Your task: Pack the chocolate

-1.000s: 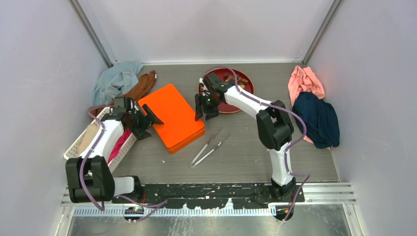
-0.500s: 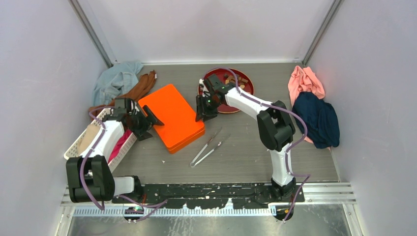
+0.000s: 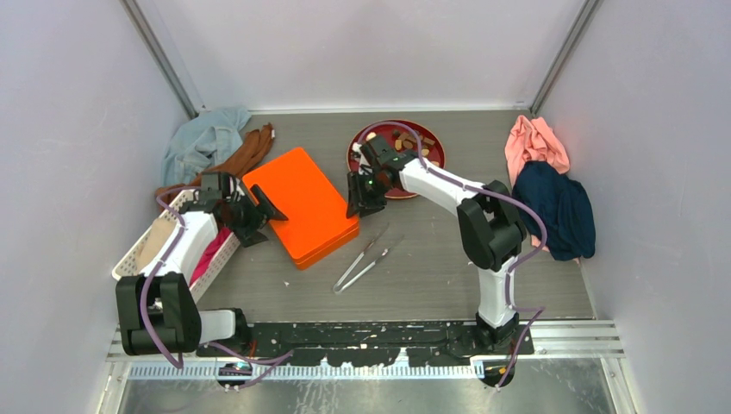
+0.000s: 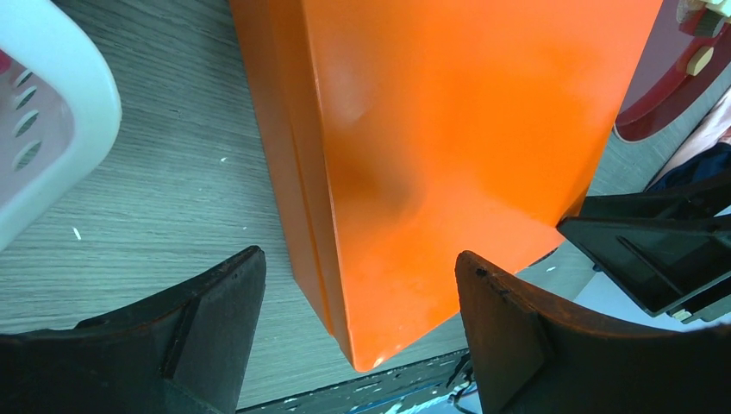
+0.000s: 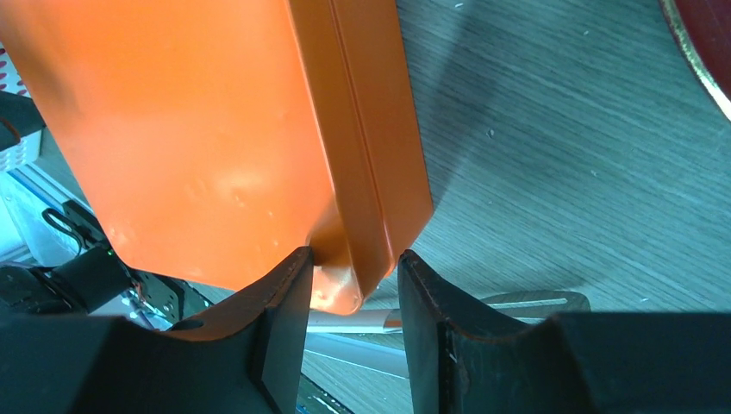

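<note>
The chocolate [image 3: 412, 140] lies as small brown and cream pieces on a dark red plate [image 3: 438, 148] at the back centre; one piece [image 4: 700, 59] shows in the left wrist view. A closed orange box [image 3: 302, 203] lies left of the plate. My right gripper [image 3: 362, 205] sits at the box's right corner, between box and plate. In the right wrist view it [image 5: 355, 259] is shut on that corner of the box [image 5: 190, 129]. My left gripper [image 3: 261, 222] is open and straddles the box's left long edge without touching it [image 4: 360, 263].
Metal tweezers [image 3: 366, 257] lie on the table in front of the box, also just beyond my right fingers [image 5: 534, 302]. A white basket [image 3: 142, 250] stands at the left. Blue-grey and brown cloths [image 3: 207, 142] lie back left, pink and navy cloths [image 3: 552, 190] at the right.
My right gripper has narrowed its jaws onto the box's corner and shifted slightly right. The left arm and the box have stayed put.
</note>
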Robot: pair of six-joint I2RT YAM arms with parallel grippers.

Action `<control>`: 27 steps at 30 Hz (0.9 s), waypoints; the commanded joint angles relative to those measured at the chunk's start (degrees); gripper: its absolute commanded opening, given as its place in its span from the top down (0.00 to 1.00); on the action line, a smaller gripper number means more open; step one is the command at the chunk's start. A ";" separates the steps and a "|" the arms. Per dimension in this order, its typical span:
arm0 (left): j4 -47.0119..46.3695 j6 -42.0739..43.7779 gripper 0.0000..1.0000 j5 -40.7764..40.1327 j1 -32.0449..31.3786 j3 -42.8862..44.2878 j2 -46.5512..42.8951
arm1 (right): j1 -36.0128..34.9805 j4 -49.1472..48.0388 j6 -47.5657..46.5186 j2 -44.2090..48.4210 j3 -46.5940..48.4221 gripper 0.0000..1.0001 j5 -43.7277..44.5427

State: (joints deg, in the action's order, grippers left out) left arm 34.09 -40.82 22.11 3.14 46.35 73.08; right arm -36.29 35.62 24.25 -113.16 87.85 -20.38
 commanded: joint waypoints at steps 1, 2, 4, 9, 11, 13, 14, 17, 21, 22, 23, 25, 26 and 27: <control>-1.13 1.03 0.19 1.26 0.41 -0.12 -1.24 | -0.74 3.33 -1.35 2.62 -1.69 0.54 1.10; -0.98 1.01 0.19 1.23 0.45 -0.12 -1.45 | -0.82 3.43 -1.40 2.67 -1.72 0.54 1.05; -0.75 0.92 0.19 1.31 0.41 -0.33 -2.15 | -1.11 3.84 -1.63 2.64 -1.77 0.54 1.03; -0.10 0.58 0.19 1.62 0.39 -1.17 -3.94 | -1.81 5.57 -2.57 3.40 -1.81 0.54 2.07; 0.16 0.48 0.19 1.87 0.43 -1.74 -4.78 | -2.16 6.68 -3.20 3.60 -1.85 0.55 2.94; 0.66 0.53 0.19 1.88 0.46 -2.25 -5.52 | -2.35 7.17 -3.56 3.93 -2.17 0.54 3.45; 0.85 0.68 0.19 1.80 0.42 -2.43 -5.76 | -2.34 7.15 -3.60 4.12 -2.44 0.54 3.42; 1.30 0.82 0.19 1.71 0.40 -2.30 -6.40 | -2.39 7.42 -3.64 4.80 -1.98 0.54 2.73; 1.77 0.95 0.19 1.51 0.43 -0.95 -6.43 | -2.45 6.67 -2.93 5.96 0.36 0.43 2.57; 1.92 1.00 0.19 1.20 0.39 -0.51 -6.30 | -2.44 6.40 -2.83 5.95 1.14 0.38 2.99; 2.02 1.12 0.19 1.04 0.42 -0.03 -6.03 | -2.37 6.19 -2.90 5.66 2.03 0.34 3.44; 1.93 1.26 0.19 0.57 0.45 0.67 -5.36 | -2.06 5.88 -3.22 4.16 3.92 0.32 3.98; 1.80 1.29 0.19 0.29 0.46 1.00 -4.95 | -1.77 6.10 -3.31 3.04 5.37 0.31 3.58; 1.78 1.35 0.19 0.02 0.41 1.40 -4.54 | -1.39 6.44 -3.45 1.92 6.84 0.30 2.97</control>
State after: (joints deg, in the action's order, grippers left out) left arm 36.14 -40.25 22.48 3.14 44.27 68.03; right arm -38.28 42.26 21.89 -110.67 88.12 -17.63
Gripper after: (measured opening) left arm 0.811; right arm 0.684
